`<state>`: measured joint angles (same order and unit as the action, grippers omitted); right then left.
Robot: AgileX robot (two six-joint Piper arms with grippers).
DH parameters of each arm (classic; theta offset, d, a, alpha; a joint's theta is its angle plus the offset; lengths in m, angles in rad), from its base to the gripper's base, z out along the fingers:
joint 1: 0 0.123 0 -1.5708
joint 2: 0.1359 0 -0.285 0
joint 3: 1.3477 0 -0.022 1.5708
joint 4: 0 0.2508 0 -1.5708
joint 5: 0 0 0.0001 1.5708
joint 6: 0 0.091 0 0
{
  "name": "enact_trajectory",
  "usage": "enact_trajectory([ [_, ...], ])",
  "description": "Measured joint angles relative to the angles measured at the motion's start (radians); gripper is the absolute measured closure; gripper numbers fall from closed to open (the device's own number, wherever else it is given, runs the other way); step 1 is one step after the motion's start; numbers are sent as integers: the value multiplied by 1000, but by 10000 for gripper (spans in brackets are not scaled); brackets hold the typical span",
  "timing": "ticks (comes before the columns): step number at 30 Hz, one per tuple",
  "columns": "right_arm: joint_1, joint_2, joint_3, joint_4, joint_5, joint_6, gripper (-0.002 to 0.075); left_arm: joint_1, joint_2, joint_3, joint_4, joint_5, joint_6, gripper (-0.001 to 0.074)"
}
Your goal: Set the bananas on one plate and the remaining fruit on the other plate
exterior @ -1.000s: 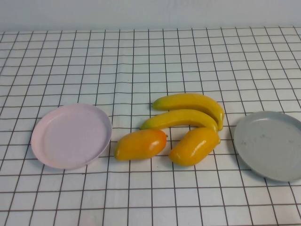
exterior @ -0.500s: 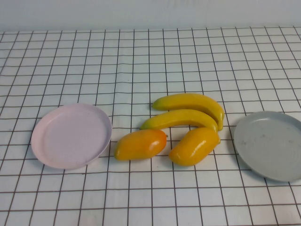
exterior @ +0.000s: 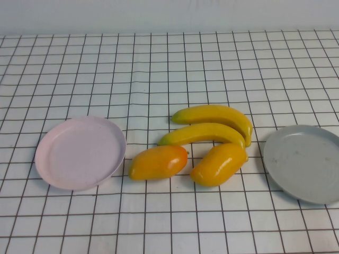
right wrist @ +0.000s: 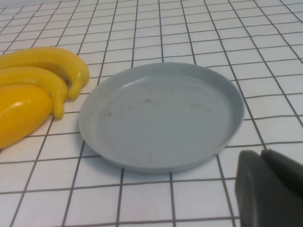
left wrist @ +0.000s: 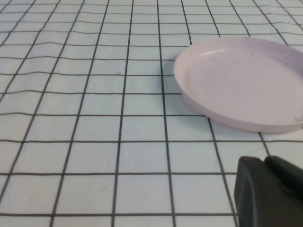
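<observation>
Two bananas lay side by side near the middle of the tabletop, long, curved and glossy yellow, their tips tinged green. The farther one arched over the nearer one, the two touching along their length. Just in front of them sat the two other fruits, plump and stubby, a shiny orange-yellow: the left one lay almost level, and the right one was tilted, its upper end against the nearer banana's tip.

The pink plate rested toward the left edge of the tabletop, round and shallow, with nothing on it; its rim came close to the left fruit without touching. The grey-blue plate sat at the right edge, partly cut off from the high view, also bare, faintly smudged inside in the right wrist view.

A white cloth with a black grid covered the tabletop.

Neither arm showed from above. The left hand hung low just beside the pink plate, and the right hand low just beside the grey-blue plate; only a dark corner of each was visible, so I could not tell whether either was apart or together.
</observation>
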<state>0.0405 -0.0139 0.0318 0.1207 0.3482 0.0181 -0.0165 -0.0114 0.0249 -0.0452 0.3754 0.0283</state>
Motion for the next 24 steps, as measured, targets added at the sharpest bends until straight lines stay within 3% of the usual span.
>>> enact_trajectory([
  [6,0,0,0,0,0,0,741,0,0,0,100,0,22,738],
  [19,0,0,0,0,0,0,741,0,0,0,119,-9,31,738],
  [24,0,0,0,0,0,0,741,0,0,0,-227,-159,-205,738],
])
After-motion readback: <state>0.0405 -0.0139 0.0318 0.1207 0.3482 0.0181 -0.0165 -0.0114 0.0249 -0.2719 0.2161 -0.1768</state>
